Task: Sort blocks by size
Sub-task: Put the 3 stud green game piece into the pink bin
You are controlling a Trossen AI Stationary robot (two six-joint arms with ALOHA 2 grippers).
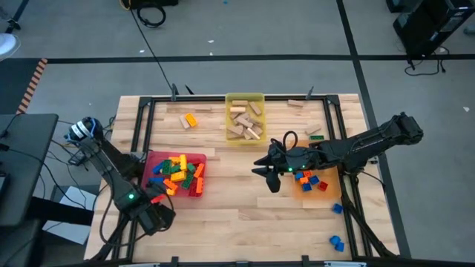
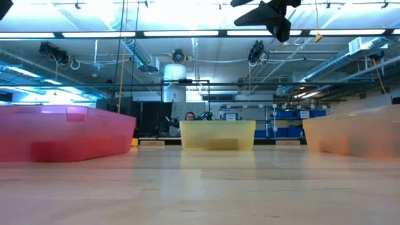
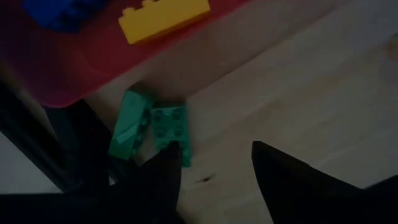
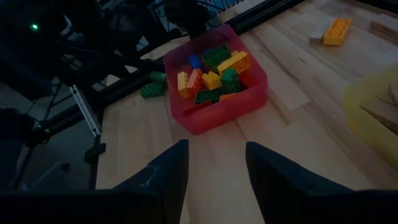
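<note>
Pale wooden tabletop (image 2: 200,194) fronts a pipe-ceilinged workshop.

We've got three bins on the wooden table (image 1: 245,215): red bin (image 1: 194,159) left of centre, yellow bin (image 1: 231,99) top centre, orange bin (image 1: 335,183) on the right. Black cable (image 1: 152,48) crosses the grey floor (image 1: 74,37) up top.

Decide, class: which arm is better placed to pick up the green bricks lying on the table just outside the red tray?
Left. Its gripper hovers open right over the green bricks beside the red tray. The right gripper is open mid-table, farther from them.
</note>
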